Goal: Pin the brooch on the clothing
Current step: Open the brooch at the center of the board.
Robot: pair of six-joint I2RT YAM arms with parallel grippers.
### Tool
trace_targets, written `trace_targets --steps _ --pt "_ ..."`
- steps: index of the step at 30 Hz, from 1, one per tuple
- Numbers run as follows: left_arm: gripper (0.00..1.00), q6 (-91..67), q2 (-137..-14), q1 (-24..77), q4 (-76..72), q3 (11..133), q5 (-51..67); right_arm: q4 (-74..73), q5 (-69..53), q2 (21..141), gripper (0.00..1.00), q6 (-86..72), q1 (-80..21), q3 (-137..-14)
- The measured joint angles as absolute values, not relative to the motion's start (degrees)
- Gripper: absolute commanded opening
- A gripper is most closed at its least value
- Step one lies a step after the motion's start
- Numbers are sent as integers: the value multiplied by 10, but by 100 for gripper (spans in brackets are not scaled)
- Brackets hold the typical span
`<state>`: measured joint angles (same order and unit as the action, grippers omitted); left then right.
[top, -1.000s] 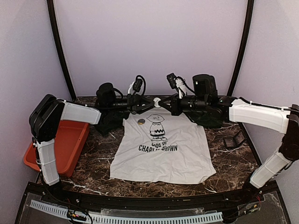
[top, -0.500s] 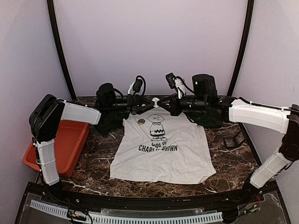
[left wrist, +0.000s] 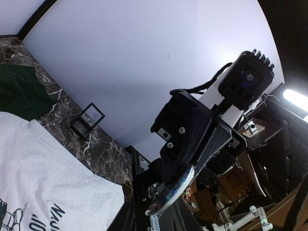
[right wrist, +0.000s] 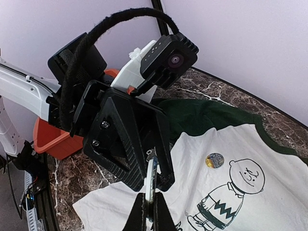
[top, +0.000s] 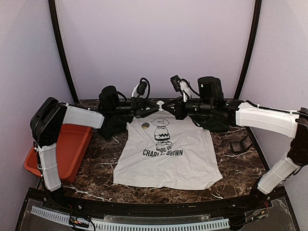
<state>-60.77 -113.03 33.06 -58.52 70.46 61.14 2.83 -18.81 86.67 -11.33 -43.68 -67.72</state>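
The right gripper (right wrist: 147, 211) is pinched shut on the rim of a thin silvery disc, which I take to be the brooch (left wrist: 171, 192). It holds the disc edge-on in the air high above the middle of the shirt (top: 168, 163).

Nose to nose with it is the left gripper (top: 154, 106). Its jaws stand a little apart, one on either side of the disc's free edge, and I can't see them touching it.

Below them the white shirt with green sleeves lies flat and face up, cartoon boy and lettering showing. A small round badge (top: 145, 125) sits on its chest beside the boy's head. Further out there's an orange tray (top: 72, 144) on the left and a little black stand (top: 240, 143) on the right.

To my eye this is the mid-air handling step, getting a second grip on the brooch, perhaps to open its clasp, with no pinning begun. Next, the left jaws would need to close squarely on the rim without twisting it out of the other grip. The brooch must then come down to the cloth, where a flat shirt gives the pin little to catch.
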Motion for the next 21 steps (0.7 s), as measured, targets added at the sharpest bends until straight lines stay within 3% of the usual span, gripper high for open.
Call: trace_targets --steps 13,21 --pt "5 -607 -1140 333 -594 705 627 17 -166 867 0 -106 -442 -677" --pt "6 -623 -1155 333 -619 709 632 12 -163 872 0 -106 -442 -681"
